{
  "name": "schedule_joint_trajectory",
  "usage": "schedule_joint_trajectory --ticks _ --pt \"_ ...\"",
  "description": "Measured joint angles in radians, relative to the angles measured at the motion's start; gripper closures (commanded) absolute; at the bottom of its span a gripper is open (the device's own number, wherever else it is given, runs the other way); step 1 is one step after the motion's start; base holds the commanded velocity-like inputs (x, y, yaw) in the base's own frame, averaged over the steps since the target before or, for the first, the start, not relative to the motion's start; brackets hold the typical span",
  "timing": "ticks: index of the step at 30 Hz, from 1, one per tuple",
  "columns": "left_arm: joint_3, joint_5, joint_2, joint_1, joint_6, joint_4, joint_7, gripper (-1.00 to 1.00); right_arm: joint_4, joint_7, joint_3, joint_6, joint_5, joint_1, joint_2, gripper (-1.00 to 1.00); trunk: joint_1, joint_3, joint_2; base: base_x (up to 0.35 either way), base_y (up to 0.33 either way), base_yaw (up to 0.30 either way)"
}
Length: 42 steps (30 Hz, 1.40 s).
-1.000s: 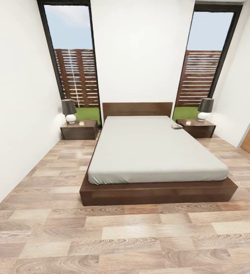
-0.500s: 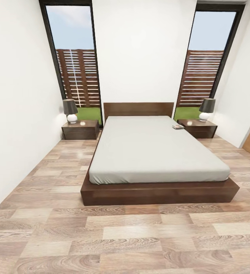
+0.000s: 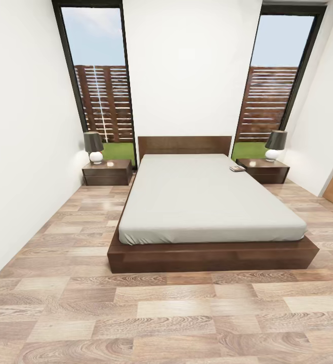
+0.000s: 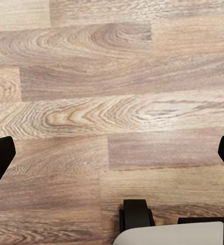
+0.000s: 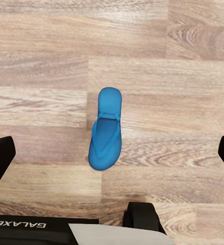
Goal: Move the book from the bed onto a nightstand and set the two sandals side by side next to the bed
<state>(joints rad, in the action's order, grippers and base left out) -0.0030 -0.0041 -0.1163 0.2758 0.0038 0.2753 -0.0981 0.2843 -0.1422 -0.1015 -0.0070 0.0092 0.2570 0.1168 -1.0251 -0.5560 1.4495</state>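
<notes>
Right gripper [image 5: 112, 153] fingertips cut off at frame edges, jaws spread, blue sandal [image 5: 106, 130] on floor between them. Left gripper [image 4: 112, 153] spread likewise over bare planks. Book [image 3: 236, 168] on bed [image 3: 207, 202] barely legible.

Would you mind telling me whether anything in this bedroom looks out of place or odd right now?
Two things stand out. A small dark paperback book lies at the far right edge of the grey mattress bed, beside a nightstand. A single bright blue sandal lies alone on the wood-plank floor, its partner not beside it.
</notes>
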Motion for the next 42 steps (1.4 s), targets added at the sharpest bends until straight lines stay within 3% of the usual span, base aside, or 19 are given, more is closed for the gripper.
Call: schedule_joint_trajectory --ticks 19,27,30,33,38,42 --pt "0.0 0.0 0.0 0.0 0.0 0.002 -0.002 -1.0 0.0 0.0 0.007 0.003 -0.003 0.0 -0.007 -1.0 0.0 0.0 0.0 0.0 0.0 0.0" --pt "0.0 0.001 0.0 0.0 0.001 0.004 -0.007 -1.0 -0.002 -0.013 0.025 0.046 -0.01 0.009 -0.018 -1.0 0.0 0.0 0.0 0.0 0.0 0.0" --pt "0.0 0.001 0.0 0.0 0.001 0.004 -0.008 -1.0 -0.005 -0.017 0.053 0.099 -0.012 0.02 -0.037 -1.0 0.0 0.0 0.0 0.0 0.0 0.0" --pt "0.0 0.002 0.0 0.0 0.001 0.005 -0.009 -1.0 -0.004 -0.019 0.108 0.152 -0.012 0.027 -0.058 -1.0 0.0 0.0 0.0 0.0 0.0 0.0" --pt "0.002 0.003 0.0 0.0 0.002 0.006 -0.01 -1.0 -0.005 -0.022 0.166 0.189 -0.011 0.032 -0.078 -1.0 0.0 0.0 0.0 0.0 0.0 0.0" --pt "0.002 0.004 -0.001 0.0 0.004 0.006 -0.011 -1.0 -0.008 -0.025 0.189 0.202 -0.011 0.034 -0.081 -1.0 0.0 0.0 0.0 0.0 0.0 0.0"
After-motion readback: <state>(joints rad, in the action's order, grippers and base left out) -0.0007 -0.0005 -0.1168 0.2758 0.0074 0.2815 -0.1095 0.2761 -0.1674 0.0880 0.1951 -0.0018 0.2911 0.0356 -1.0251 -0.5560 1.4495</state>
